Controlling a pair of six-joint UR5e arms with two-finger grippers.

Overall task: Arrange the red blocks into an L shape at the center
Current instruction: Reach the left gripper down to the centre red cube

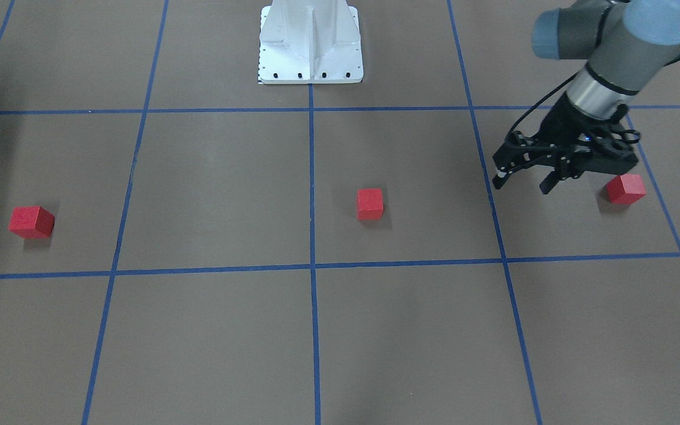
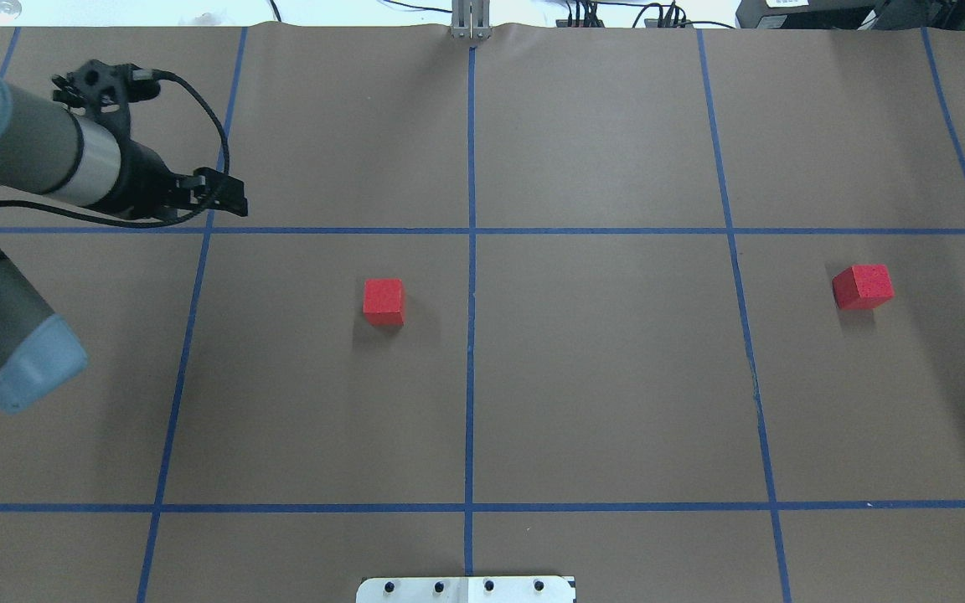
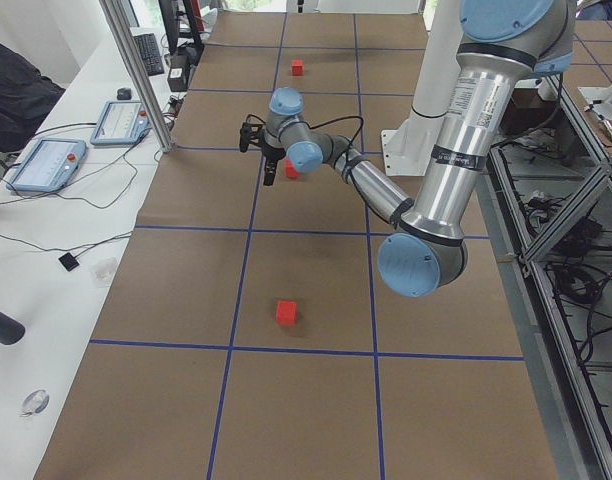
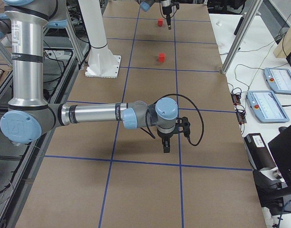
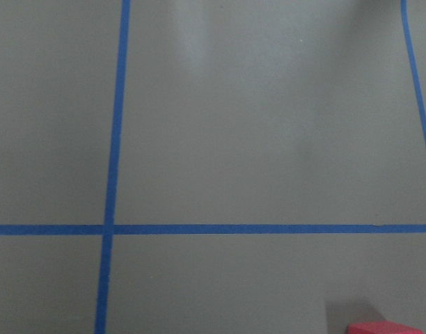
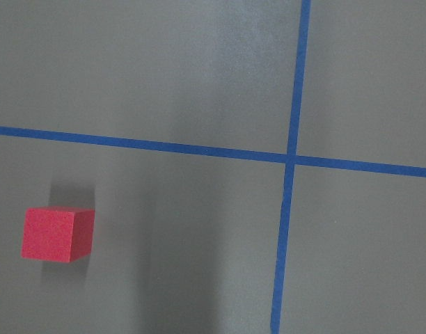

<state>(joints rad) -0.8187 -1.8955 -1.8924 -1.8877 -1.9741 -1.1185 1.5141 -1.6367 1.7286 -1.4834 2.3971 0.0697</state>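
Three red blocks lie apart on the brown surface. One [image 1: 370, 203] sits near the center crossing [image 1: 312, 267] of blue tape. One [image 1: 32, 222] lies far on my right side. One [image 1: 625, 189] lies on my left side. My left gripper [image 1: 521, 185] is open and empty, hovering well above the table just beside that left block, toward the center. The overhead view shows only two blocks [image 2: 384, 301] [image 2: 864, 286]; my left arm hides the third. My right gripper [image 4: 165, 146] points down over the table; I cannot tell whether it is open. Its wrist view shows a block [image 6: 58, 233].
The robot's white base plate [image 1: 310, 75] stands at the table's robot side. Blue tape lines divide the surface into large squares. Tablets and cables lie on the side bench [image 4: 271, 80] beyond the table's far edge.
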